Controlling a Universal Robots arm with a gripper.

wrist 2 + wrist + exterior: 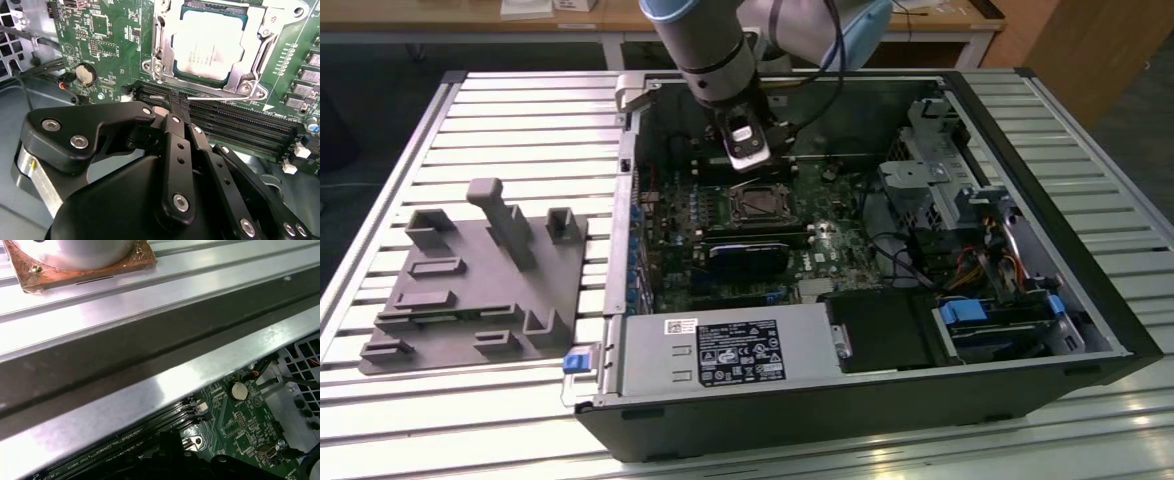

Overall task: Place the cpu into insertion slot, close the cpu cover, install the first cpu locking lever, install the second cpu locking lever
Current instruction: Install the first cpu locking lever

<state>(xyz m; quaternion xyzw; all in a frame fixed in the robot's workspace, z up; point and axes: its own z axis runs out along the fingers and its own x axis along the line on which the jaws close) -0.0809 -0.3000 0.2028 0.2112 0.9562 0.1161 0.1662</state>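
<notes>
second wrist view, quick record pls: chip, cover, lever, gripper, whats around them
chip: chip sits in the socket, pale metal top facing up
cover: cover lies down as a frame around the chip
lever: thin rod runs along the cover's edge, beside the long black slots
gripper: gripper has its fingertips together at the rod; whether it grips the rod is unclear
surroundings: green board with a round coin battery
</notes>
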